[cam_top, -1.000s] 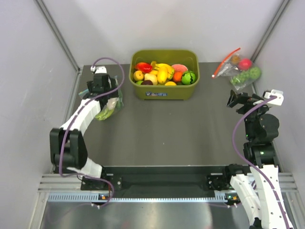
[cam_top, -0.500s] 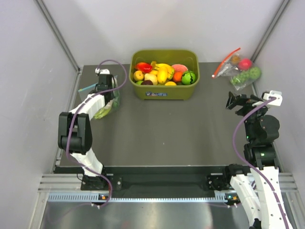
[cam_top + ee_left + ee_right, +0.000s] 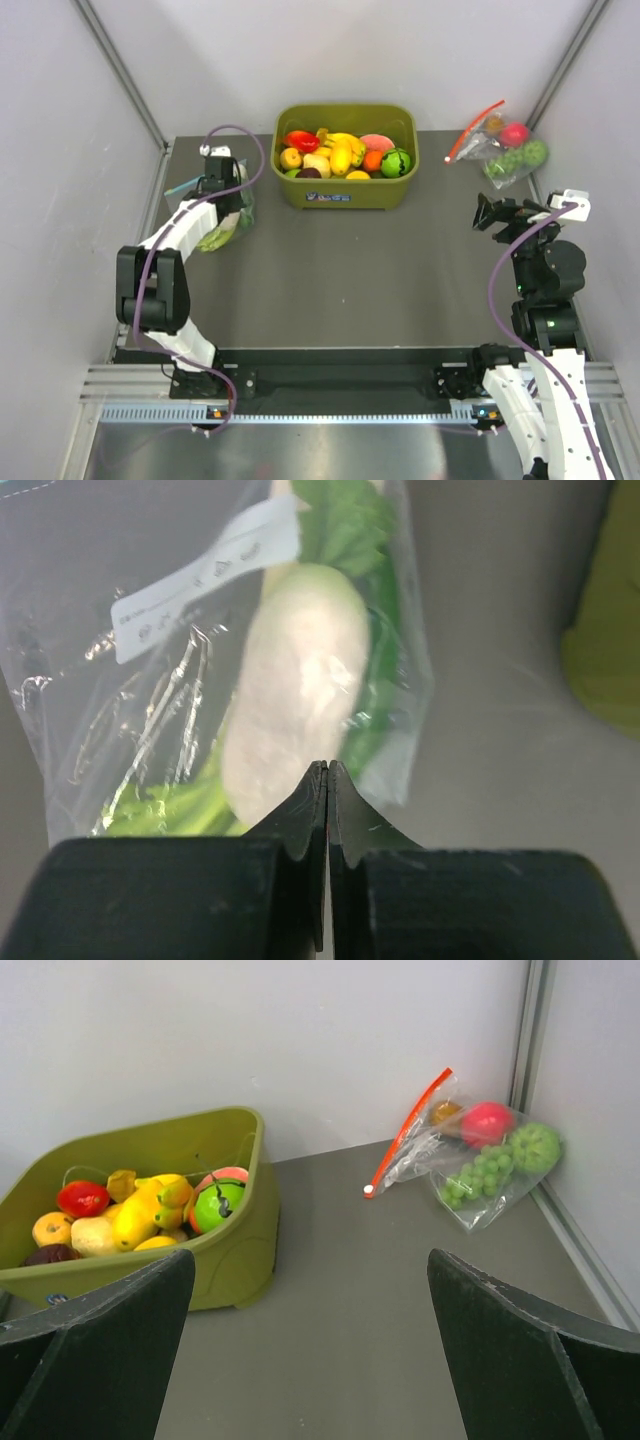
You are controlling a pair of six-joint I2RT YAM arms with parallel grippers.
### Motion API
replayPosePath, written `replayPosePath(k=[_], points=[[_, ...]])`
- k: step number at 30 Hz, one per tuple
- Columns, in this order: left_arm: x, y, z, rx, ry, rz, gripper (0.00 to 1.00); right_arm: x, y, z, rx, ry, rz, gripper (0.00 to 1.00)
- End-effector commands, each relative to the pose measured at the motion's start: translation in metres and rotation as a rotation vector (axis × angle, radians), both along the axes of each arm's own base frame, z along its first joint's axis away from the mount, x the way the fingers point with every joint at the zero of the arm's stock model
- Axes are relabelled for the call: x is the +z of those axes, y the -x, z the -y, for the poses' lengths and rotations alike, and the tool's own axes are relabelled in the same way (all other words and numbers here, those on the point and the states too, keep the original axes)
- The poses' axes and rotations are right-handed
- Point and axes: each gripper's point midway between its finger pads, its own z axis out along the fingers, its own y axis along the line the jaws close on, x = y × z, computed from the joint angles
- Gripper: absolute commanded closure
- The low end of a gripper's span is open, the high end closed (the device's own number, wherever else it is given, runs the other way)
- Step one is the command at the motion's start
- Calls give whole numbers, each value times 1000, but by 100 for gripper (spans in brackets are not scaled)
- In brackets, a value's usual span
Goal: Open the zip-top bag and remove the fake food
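The zip-top bag (image 3: 150,710) lies unmoved; left claw (image 3: 327,770) stays shut over it, right claw (image 3: 310,1255) gapes wide.

Overhead view; wrist views close on bag (image 3: 150,700), toward bin (image 3: 230,1250)

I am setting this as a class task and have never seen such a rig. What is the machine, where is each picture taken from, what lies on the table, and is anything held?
Two robot arms are bolted at the near edge of a dark table. One picture looks down from above; the other two come from a camera on each wrist. The left gripper, jaws shut, sits at a clear zip-top bag holding a white radish and green leaves. Whether it pinches the plastic is unclear. The right gripper is open and holds nothing. Also there: a green bin of toy fruit, and a second bag with a red strip.
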Motion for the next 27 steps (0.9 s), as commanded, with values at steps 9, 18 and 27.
replayPosePath(k=[9,18,27], points=[[59,24,3,6,-48,146,100,-4,-10,-8,45,8,-17,0],[27,1,-12,73,-142,70,1,0,-7,-12,68,12,-8,0],[-16,-2,-11,88,-143,-12,8,0,-7,-13,74,14,-10,0]])
